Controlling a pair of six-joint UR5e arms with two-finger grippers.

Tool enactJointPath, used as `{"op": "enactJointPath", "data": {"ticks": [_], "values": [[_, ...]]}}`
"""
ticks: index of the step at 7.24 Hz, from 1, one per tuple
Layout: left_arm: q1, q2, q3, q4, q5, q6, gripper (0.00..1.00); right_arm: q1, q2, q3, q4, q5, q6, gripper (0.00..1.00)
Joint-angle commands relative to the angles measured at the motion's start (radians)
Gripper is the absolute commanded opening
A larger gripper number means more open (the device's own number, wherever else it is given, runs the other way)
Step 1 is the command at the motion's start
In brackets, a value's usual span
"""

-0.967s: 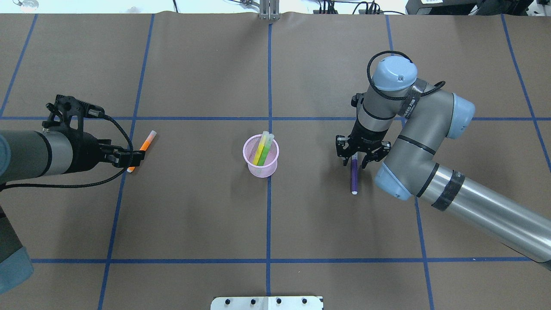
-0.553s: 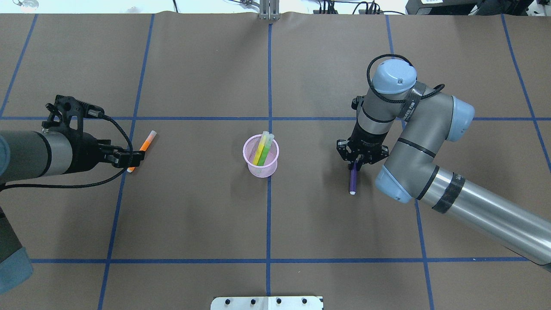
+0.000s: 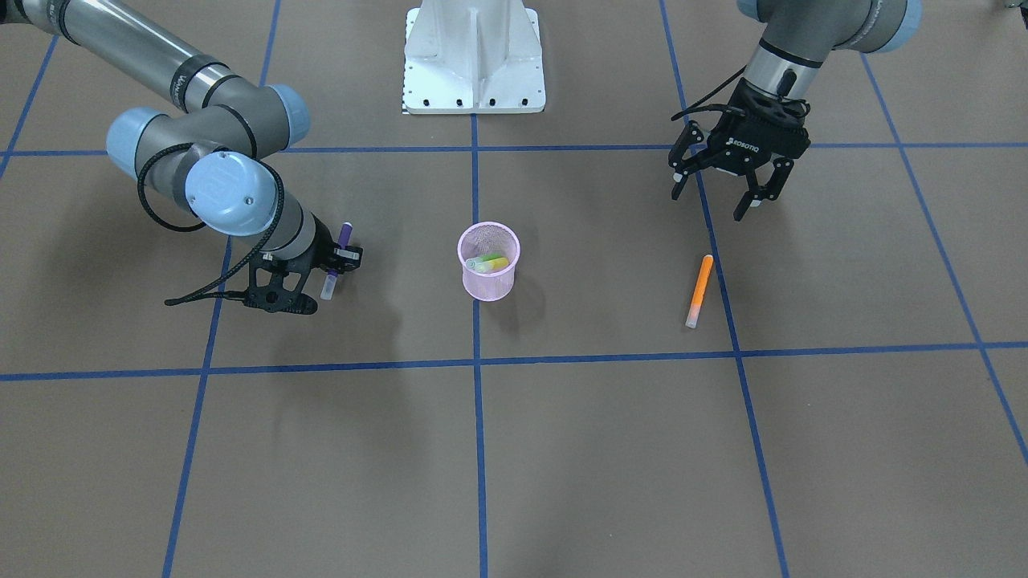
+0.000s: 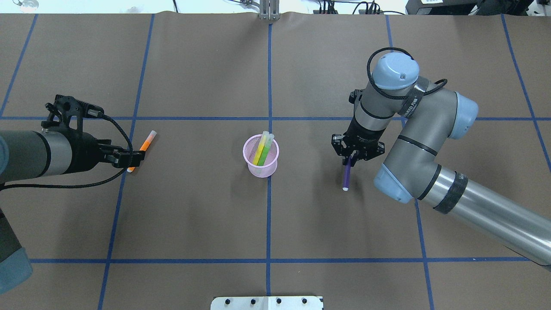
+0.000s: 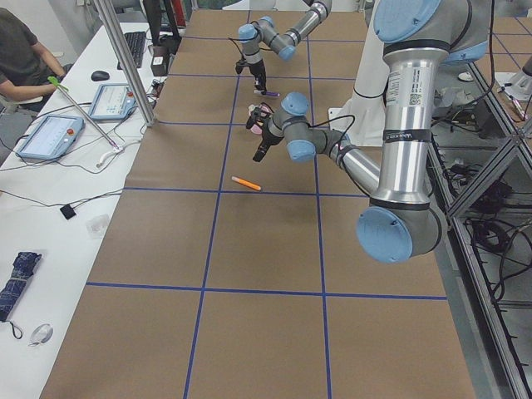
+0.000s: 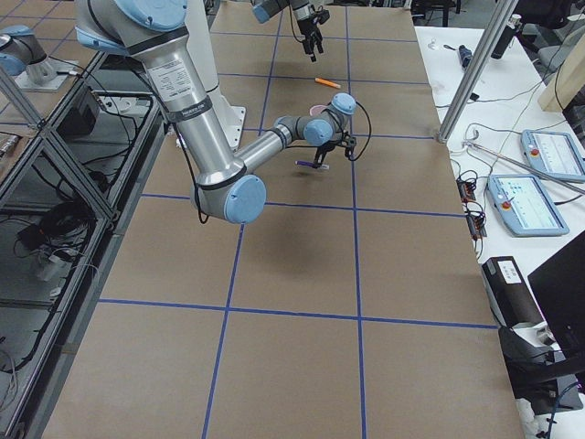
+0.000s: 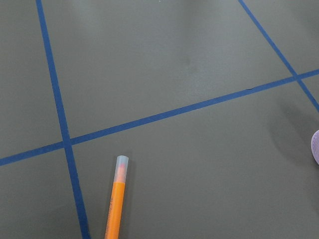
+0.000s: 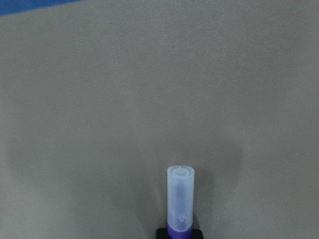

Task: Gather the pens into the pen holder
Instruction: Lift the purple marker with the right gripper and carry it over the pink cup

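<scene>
**Purple pen gripped, cup next**

Across the brown table (image 4: 193, 215), right arm (image 4: 430, 142) folded low, right of centre. At centre, standing upright, the cup (image 4: 262, 172), with yellow pen (image 4: 260, 150) and green pen (image 4: 267, 148) already leaning inside. Well apart on the robot's left, left gripper (image 3: 708, 202) splayed wide and holding nothing, near the orange pen (image 3: 699, 291) lying flat on the table. Nearer the cup, right gripper (image 4: 349, 160) clenched on the purple pen (image 4: 346, 177) around its middle, pale cap jutting out and tilted down, seemingly just clear of the table.

Now: raise above rim height before crossing. Turn the wrist to hang the pen near vertical, cap down. Aim for the free side of the mouth, away from the two leaning pens. Lower the cap past the rim, then let go. No knocking the light mesh wall: probably easy to tip or shove.
</scene>
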Motion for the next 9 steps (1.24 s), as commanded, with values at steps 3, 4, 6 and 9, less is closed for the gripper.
{"op": "enactJointPath", "data": {"ticks": [3,4,6,9], "values": [[0.0,-0.011,-0.006,-0.005,0.0,0.003,0.99,-0.129,0.091,0.221,0.036,-0.594,0.297,0.0],[0.0,-0.011,-0.006,-0.005,0.0,0.003,0.99,-0.19,0.109,0.244,0.036,-0.762,0.404,0.0],[0.003,-0.012,0.004,-0.007,0.0,0.003,0.99,-0.33,0.118,0.248,0.042,-1.046,0.453,0.0],[0.001,-0.012,0.005,-0.007,0.0,0.003,0.99,-0.393,0.119,0.247,0.039,-1.105,0.463,0.0]]}}
